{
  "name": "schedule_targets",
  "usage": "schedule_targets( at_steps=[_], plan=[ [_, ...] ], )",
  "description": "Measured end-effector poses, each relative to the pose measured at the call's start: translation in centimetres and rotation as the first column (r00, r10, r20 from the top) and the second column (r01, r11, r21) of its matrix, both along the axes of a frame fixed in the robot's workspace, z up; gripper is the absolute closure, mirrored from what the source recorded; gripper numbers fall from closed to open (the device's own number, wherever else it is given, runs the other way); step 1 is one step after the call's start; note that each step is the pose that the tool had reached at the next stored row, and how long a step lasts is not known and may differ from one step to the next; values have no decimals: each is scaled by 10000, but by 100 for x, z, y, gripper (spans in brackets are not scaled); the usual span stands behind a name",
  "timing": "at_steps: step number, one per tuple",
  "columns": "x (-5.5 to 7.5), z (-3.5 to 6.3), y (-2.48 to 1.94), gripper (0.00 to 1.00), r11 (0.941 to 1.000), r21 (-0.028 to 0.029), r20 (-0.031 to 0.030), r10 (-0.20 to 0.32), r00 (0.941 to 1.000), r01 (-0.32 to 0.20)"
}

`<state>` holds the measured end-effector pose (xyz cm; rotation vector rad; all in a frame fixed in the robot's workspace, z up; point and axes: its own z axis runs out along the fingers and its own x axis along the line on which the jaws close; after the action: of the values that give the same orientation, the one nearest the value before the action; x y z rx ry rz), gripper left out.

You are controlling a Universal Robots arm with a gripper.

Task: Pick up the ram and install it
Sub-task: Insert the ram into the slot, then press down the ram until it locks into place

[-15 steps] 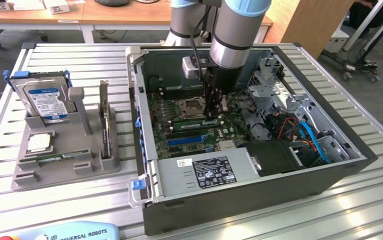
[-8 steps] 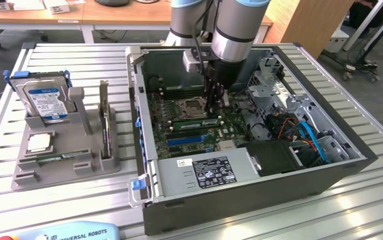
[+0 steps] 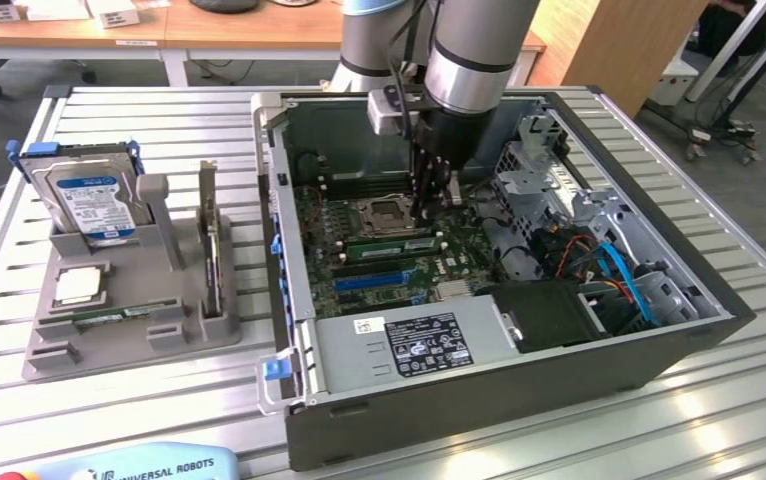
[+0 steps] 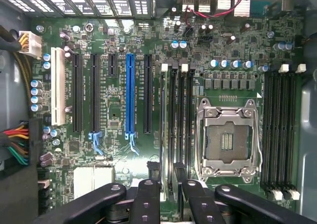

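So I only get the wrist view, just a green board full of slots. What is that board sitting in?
Observer: An open computer case, laid flat with its open side up.
Operator: Anything beside it?
Observer: A grey holder on the exterior view's left, with a blue-labelled hard drive standing in it.
Operator: Anything else in it?
Observer: A thin green stick standing on its long edge near its front.

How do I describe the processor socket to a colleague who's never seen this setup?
Look inside the open computer case on the slatted table, at the green motherboard. The processor socket sits between two banks of long black memory slots. It is the only square, silver-framed part, empty in the middle.
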<state>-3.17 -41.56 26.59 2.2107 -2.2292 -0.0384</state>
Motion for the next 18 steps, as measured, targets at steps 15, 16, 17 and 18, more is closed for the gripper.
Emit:
schedule_targets(
  at_steps=[15, 16, 17, 18],
  plan=[
    [0, 1, 0, 76, 10000, -1, -1, 0, 10000, 0],
    [0, 1, 0, 83, 10000, -1, -1, 0, 10000, 0],
    [0, 1, 0, 83, 10000, -2, -1, 0, 10000, 0],
    [0, 1, 0, 89, 10000, -2, -1, 0, 10000, 0]
  ],
)
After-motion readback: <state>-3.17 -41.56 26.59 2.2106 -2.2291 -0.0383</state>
